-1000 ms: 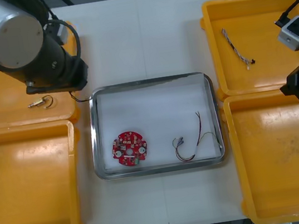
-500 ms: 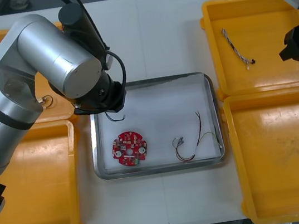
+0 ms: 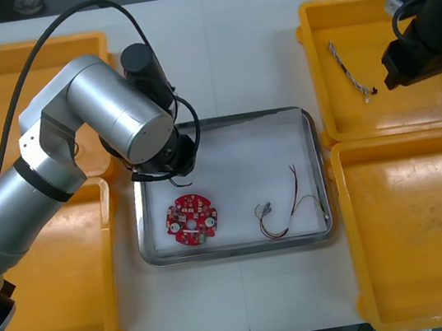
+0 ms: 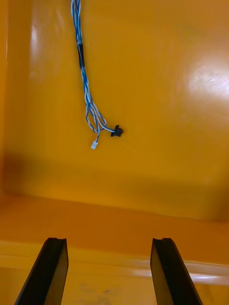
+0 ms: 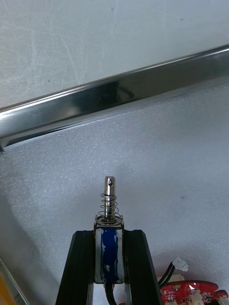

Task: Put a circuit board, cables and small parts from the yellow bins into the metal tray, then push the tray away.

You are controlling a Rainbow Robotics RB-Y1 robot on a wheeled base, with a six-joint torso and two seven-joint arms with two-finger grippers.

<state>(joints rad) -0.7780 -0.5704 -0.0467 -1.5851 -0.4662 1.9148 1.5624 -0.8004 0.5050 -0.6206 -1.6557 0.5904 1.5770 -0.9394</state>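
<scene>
My left gripper (image 5: 109, 252) is shut on a small metal part (image 5: 109, 214) with a blue body, a spring and a pin. It hangs over the white inside of the metal tray (image 3: 219, 123), near the far left corner, just beyond the round red circuit board (image 3: 191, 218). The tray rim (image 5: 119, 102) runs ahead of the part. A red and yellow cable (image 3: 282, 210) lies in the tray's near right part. My right gripper (image 4: 109, 267) is open over the far right yellow bin (image 3: 438, 112), with the twisted blue and white cable (image 4: 86, 81) ahead of its fingers.
The left arm (image 3: 106, 120) stretches from the left bins across the tray's left edge. The near right yellow bin (image 3: 423, 235) and near left yellow bin (image 3: 39, 284) flank the tray. The blue and white cable (image 3: 350, 71) lies in the far right bin's left half.
The left arm swung from the far left bin to over the tray's far left part, carrying the small metal part. The right arm moved farther away and left, toward the blue and white cable.
</scene>
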